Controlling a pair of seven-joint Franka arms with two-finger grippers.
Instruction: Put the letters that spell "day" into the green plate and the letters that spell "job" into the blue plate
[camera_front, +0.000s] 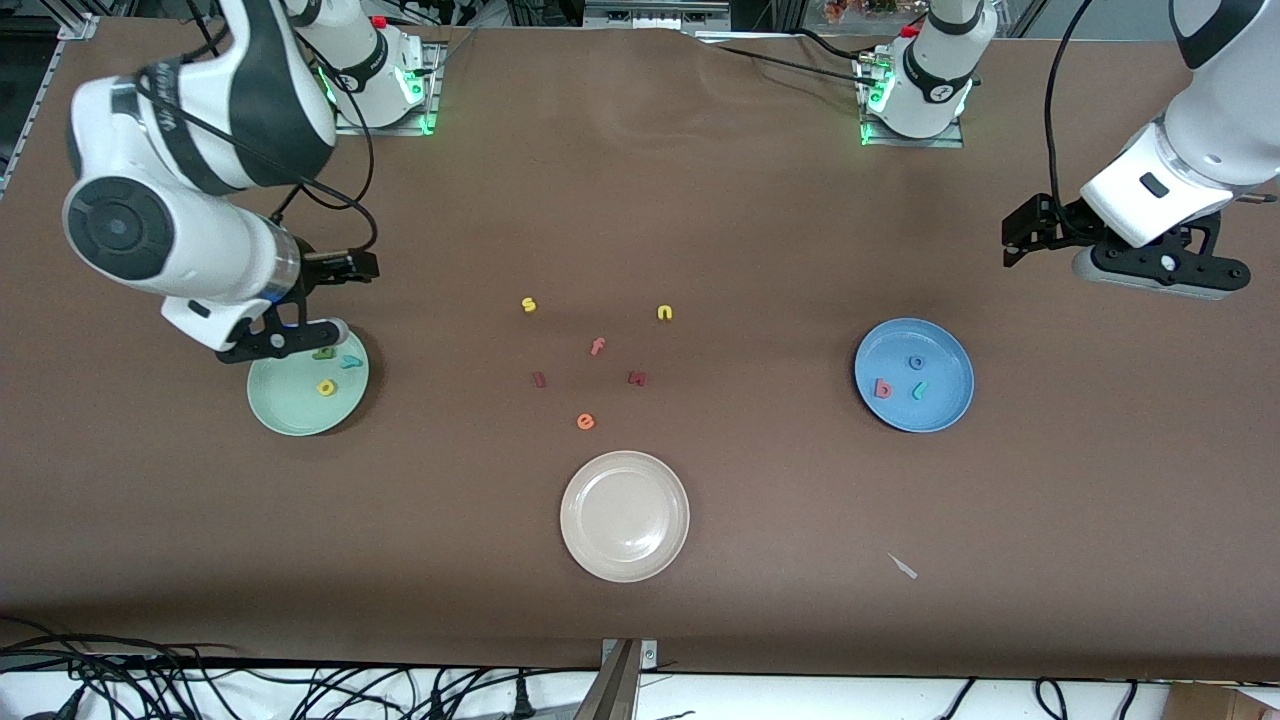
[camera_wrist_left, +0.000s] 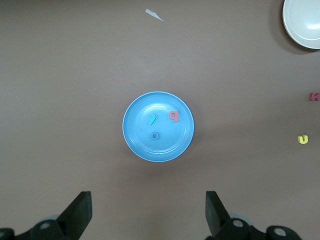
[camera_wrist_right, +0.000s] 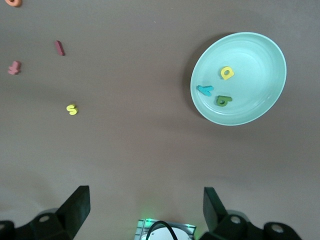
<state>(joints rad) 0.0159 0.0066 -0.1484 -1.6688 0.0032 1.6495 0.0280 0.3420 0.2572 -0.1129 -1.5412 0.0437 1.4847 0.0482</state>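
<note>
Letters (camera_front: 337, 368) in green plate (camera_front: 290, 410), sorted.

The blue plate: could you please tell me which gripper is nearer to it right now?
Left. The left gripper, open, hangs above the table beside the blue plate at that arm's end. The right gripper, open, is by the green plate.

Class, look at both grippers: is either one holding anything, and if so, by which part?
Nothing is held. The left gripper and the right gripper both stand open and empty above the table.
</note>
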